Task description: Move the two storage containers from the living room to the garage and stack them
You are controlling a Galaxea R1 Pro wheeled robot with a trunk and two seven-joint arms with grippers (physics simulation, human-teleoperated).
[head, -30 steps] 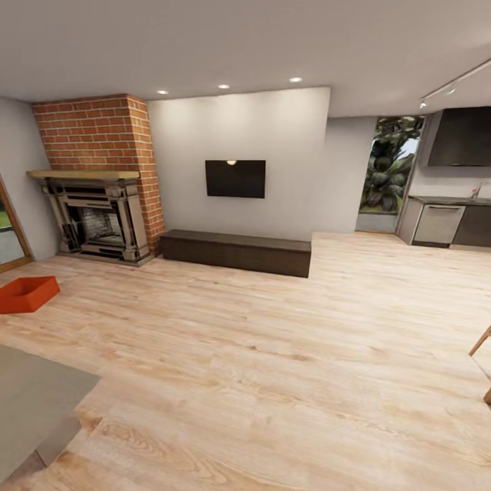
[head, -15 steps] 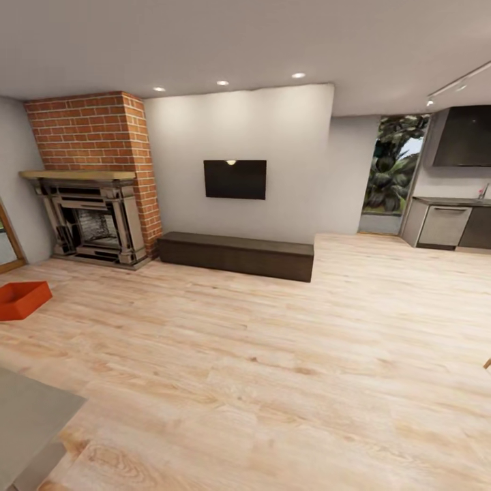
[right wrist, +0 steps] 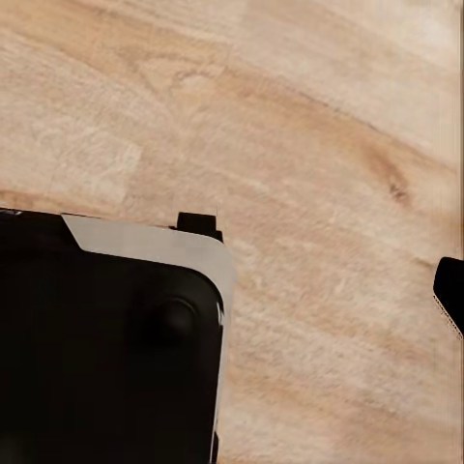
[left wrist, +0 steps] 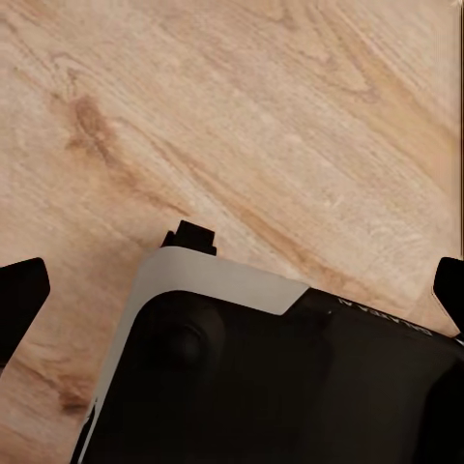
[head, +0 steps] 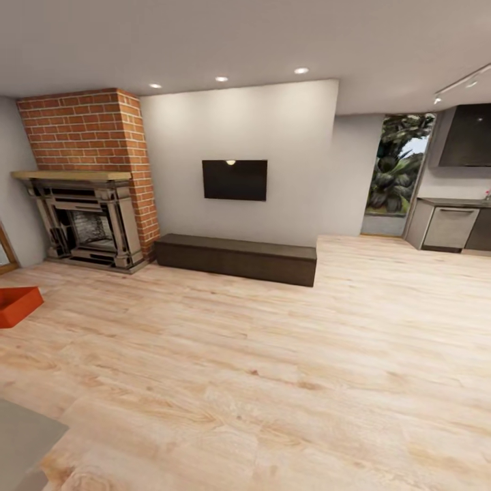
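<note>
One orange-red storage container (head: 16,305) sits on the living room's light wood-plank floor (head: 273,368) at the far left edge of my head view, cut off by the frame, well apart from the brick fireplace (head: 85,184) behind it. A black wall TV (head: 234,179) hangs above a long dark low bench (head: 235,258); a kitchen counter (head: 453,225) and a window with foliage (head: 397,167) stand at right. No brand, label or writing can be read anywhere; faint marks on my black base (left wrist: 290,387) in the left wrist view are too blurred to make out. Against the picture a second ago, my camera has moved forward and the container has slid toward the frame's edge, while the grey corner (head: 24,436) at lower left shows less. My left pincer's dark fingertips (left wrist: 19,300) stand wide apart. My right pincer shows a single dark tip (right wrist: 450,290), so I cannot tell its state.
</note>
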